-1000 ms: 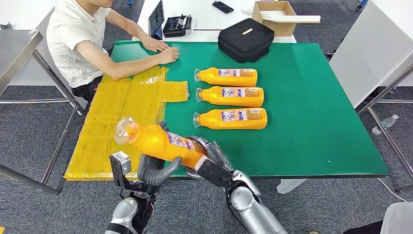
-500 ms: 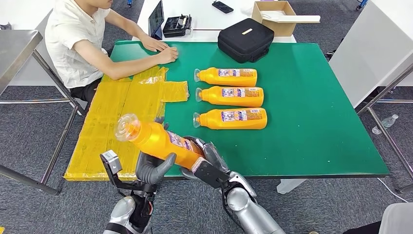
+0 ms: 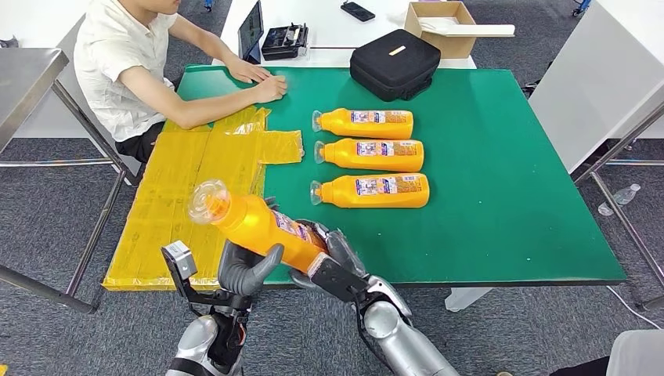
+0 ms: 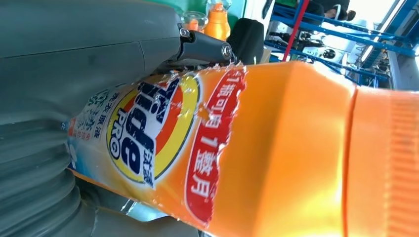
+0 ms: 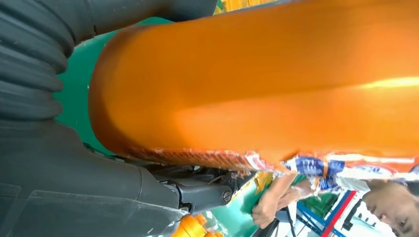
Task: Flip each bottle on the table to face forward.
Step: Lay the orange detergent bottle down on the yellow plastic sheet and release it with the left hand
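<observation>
Orange bottle (image 3: 258, 227), raised above the near edge of the green surface (image 3: 509, 196), is held between both robot hands, its clear cap pointing toward the far left and its base resting against the right hand (image 3: 333, 254). The left hand (image 3: 247, 270) cups the bottle from beneath, its thick grey thumb curling up against the orange body. The right hand grips the base end, dark fingers wrapped round the label. In the left wrist view the bottle's torn label (image 4: 148, 143) shows a round yellow and blue logo and a red strip of white characters. In the right wrist view the plain orange side of the bottle (image 5: 257, 84) faces the camera.

Three more orange bottles lie on their sides in a column at the middle of the surface, caps pointing left, labels up: the far bottle (image 3: 364, 123), the middle bottle (image 3: 370, 154) and the near bottle (image 3: 372, 190), each just beside the next. Yellow sheeting (image 3: 188, 196) covers the left end of the surface. A black case (image 3: 395, 64) sits at the far edge. A person (image 3: 133, 63) sits at the far-left corner, forearms resting on the surface.
</observation>
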`<state>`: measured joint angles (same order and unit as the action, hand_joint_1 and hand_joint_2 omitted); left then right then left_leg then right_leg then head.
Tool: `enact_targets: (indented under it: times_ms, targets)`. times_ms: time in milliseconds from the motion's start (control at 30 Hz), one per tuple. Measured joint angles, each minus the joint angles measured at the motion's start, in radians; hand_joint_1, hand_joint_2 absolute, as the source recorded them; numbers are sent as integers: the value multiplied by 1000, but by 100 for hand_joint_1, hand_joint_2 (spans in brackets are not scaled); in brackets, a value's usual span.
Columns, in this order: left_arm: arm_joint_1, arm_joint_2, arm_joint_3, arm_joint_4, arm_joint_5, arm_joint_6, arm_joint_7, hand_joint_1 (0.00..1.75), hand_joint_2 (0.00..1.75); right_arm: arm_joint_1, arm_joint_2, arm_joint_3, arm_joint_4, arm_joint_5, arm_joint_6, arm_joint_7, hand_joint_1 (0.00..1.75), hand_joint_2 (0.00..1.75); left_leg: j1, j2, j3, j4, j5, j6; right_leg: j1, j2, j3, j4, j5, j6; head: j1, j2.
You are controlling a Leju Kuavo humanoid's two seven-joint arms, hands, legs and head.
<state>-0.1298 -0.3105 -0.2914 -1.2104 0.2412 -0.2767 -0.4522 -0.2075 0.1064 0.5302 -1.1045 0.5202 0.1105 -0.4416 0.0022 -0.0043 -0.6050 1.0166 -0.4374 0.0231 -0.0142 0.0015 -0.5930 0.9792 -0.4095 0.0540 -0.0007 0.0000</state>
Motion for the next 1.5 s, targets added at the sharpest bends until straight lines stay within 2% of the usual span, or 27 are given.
enact_targets:
  times_ms: [233,400,600,800,867,967,1033,1100,1300,1500]
  targets:
    - [-1,0,-9,-4,-82,23,-25,175,175,21,3,-4,4,-2,-27,19,0,175,0,0,0,0,0,0,0,0,0,0,0,0,0,0]
    - [-2,0,-16,-12,-175,92,-33,175,175,35,20,-24,5,0,-44,25,0,175,0,0,0,0,0,0,0,0,0,0,0,0,0,0]
    - [1,0,-17,-41,-295,154,-38,175,175,50,52,-101,6,-4,-74,50,0,175,0,0,0,0,0,0,0,0,0,0,0,0,0,0]
    - [4,0,-21,-73,-403,228,-40,175,175,65,61,-177,17,-8,-97,49,0,175,0,0,0,0,0,0,0,0,0,0,0,0,0,0]
    - [6,0,-25,-90,-521,307,-39,175,175,79,66,-221,19,0,-126,57,0,175,0,-1,0,0,0,0,0,0,0,0,0,0,0,0]
    - [9,4,-34,-128,-867,542,-24,175,175,108,71,-306,10,23,-139,45,0,175,0,-1,-1,0,0,0,0,0,0,0,0,0,0,0]
    - [10,8,-38,-161,-1140,705,24,175,175,124,76,-368,-8,36,-130,36,0,175,0,-1,-1,0,0,0,0,0,0,0,0,0,0,0]
    - [9,10,-36,-192,-1340,793,84,175,175,131,81,-433,-27,45,-123,32,0,175,0,-1,-1,0,0,0,0,0,0,0,0,0,0,0]
    - [-14,18,-6,-210,-1619,831,241,175,175,136,87,-557,-68,49,-102,18,0,175,0,-1,-1,0,0,0,0,0,0,0,0,0,0,0]
    - [-91,41,60,-93,-1716,803,309,175,175,135,92,-605,-84,43,-73,-10,0,175,0,-1,-1,0,0,0,0,0,0,0,0,0,0,0]
